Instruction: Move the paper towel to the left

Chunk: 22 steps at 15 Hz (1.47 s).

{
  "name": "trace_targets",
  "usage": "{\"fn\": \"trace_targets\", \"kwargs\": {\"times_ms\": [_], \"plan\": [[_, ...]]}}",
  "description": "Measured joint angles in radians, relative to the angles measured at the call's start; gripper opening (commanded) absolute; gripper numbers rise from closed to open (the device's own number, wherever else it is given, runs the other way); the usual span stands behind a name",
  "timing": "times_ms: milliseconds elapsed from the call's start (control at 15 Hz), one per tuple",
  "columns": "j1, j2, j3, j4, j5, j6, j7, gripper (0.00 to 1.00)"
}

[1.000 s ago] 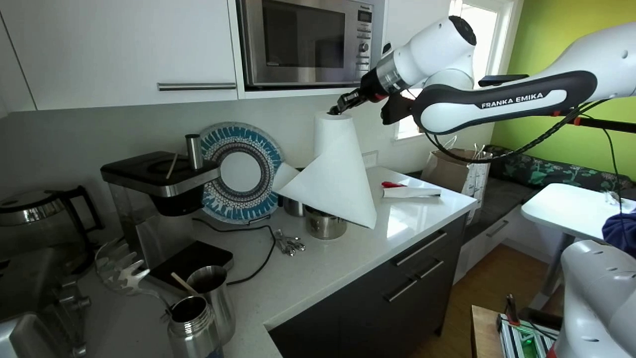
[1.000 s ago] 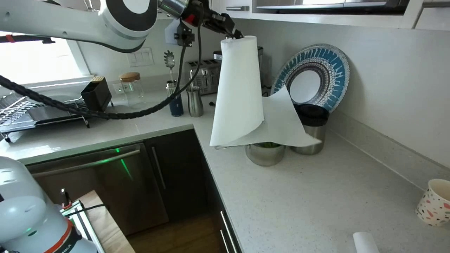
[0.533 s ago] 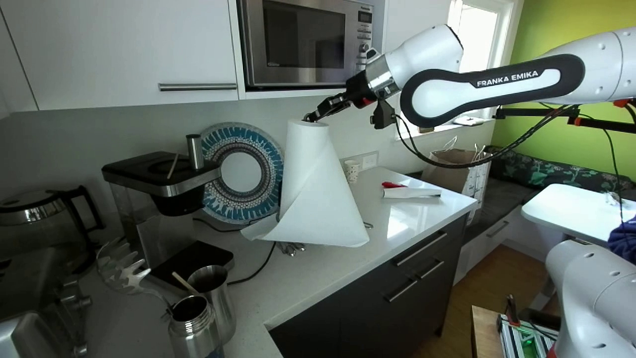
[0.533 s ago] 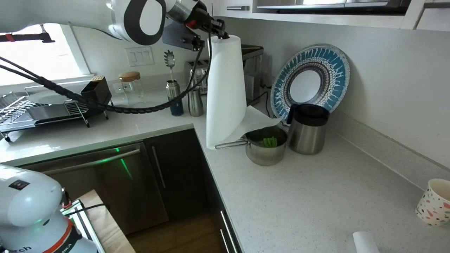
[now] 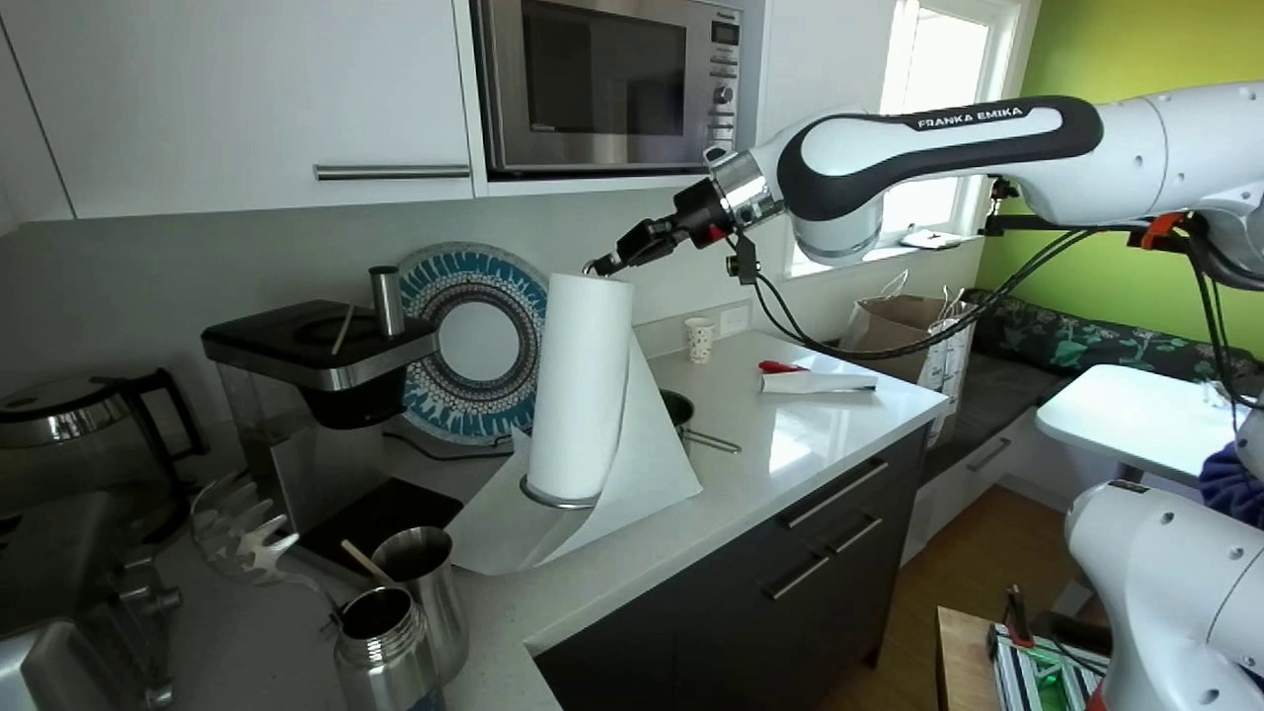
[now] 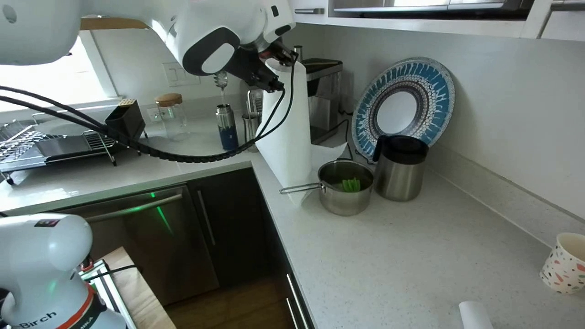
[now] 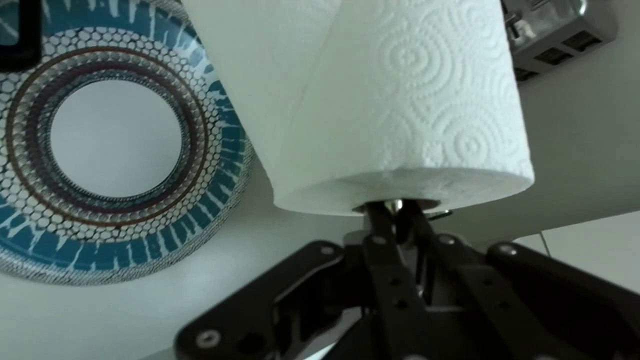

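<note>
Paper towel (image 5: 580,387): reaches lengthwise down from the jaws, tilted slightly. Held by the metal rod (image 7: 393,205) at its top, clenched in the gripper (image 5: 598,265). Over the counter (image 6: 411,256), between coffee maker (image 5: 331,469) and pot (image 6: 346,200); cannot tell whether touching.
</note>
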Motion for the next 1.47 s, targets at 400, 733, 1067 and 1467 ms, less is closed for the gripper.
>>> {"fn": "trace_targets", "kwargs": {"times_ms": [400,733,1067,1467], "plan": [[0.025,0.003,-0.079,-0.011,0.059,-0.119,-0.137,0.03],[0.03,0.059,-0.133,-0.035,0.061,-0.078,-0.237,0.03],[0.054,0.084,-0.144,-0.066,0.062,0.009,-0.304,0.5],[0.065,0.09,-0.133,-0.06,0.062,0.02,-0.298,0.97]]}}
